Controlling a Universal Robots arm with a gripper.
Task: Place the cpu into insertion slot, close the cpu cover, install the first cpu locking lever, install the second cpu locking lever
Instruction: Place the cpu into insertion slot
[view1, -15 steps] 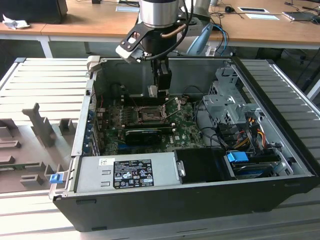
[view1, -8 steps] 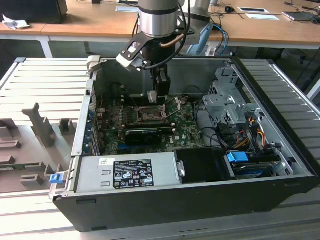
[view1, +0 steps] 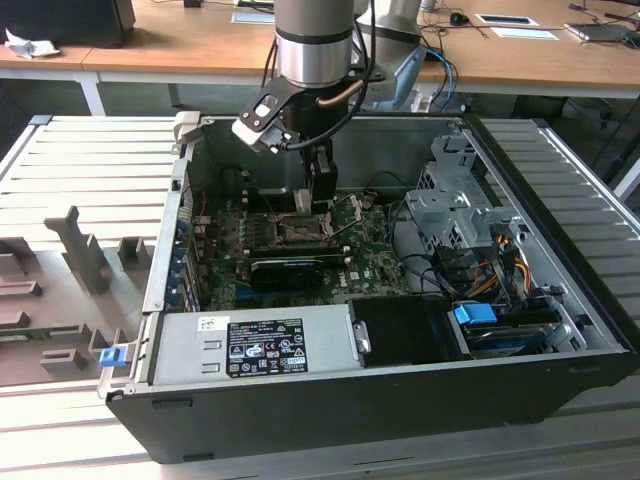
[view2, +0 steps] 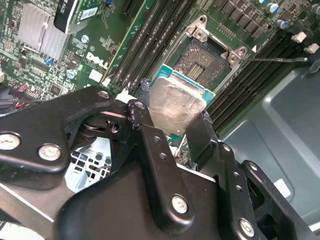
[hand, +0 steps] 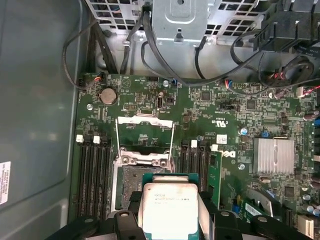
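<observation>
My gripper (view2: 175, 107) is shut on the cpu (view2: 176, 104), a small silver-topped square chip on a green base, pinched by its edges between two black fingers (view2: 143, 120). It hangs tilted just above the motherboard, beside the open insertion slot (view2: 204, 59). In the first wrist view the cpu (hand: 167, 205) sits in the gripper (hand: 169, 212), overlapping one edge of the slot (hand: 130, 182). The cpu cover (hand: 145, 121) stands raised at the slot's hinge side, with thin wire levers (hand: 173, 142) swung up beside it. In the exterior view the gripper (view1: 318, 200) hovers over the socket (view1: 298, 230) inside the case.
Dark memory slots (hand: 95, 170) flank the socket on both sides. A finned heatsink (hand: 274, 156), a black expansion card (view1: 285, 268), the power supply (view1: 250, 345) and a drive cage (view1: 450, 200) with loose cables (hand: 150, 55) crowd the case. Grey case walls (view1: 175, 230) surround the board.
</observation>
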